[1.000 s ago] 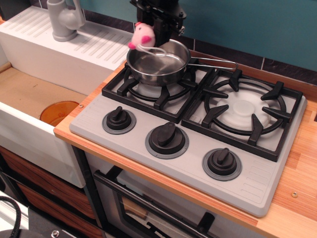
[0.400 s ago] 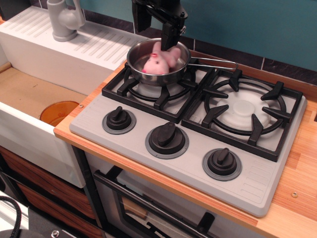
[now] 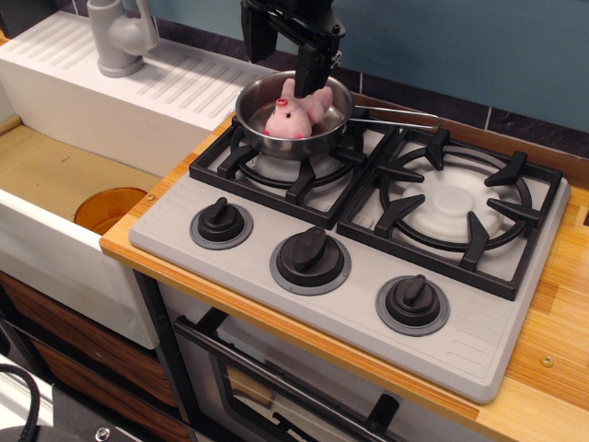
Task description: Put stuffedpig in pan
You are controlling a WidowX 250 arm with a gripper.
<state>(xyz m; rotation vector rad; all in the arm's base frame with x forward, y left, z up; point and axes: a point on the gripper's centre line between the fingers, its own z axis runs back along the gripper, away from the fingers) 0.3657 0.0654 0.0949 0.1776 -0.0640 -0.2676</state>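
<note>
The pale-pink stuffedpig (image 3: 294,114) lies inside the shiny steel pan (image 3: 259,128), which sits on the left burner with its wire handle pointing right. My black gripper (image 3: 282,51) hangs just above the pan's back rim. Its jaws are apart and hold nothing. It is not touching the pig.
A grey toy stove (image 3: 230,267) with three black knobs (image 3: 310,258) fills the wooden counter. The right burner (image 3: 453,204) holds nothing. A white sink (image 3: 64,175) with an orange bowl and a grey faucet (image 3: 120,35) lies to the left. A teal wall stands behind.
The pig was already in the pan a second ago. It still lies there, the jaws are still apart, and the gripper has stayed at the same height.
</note>
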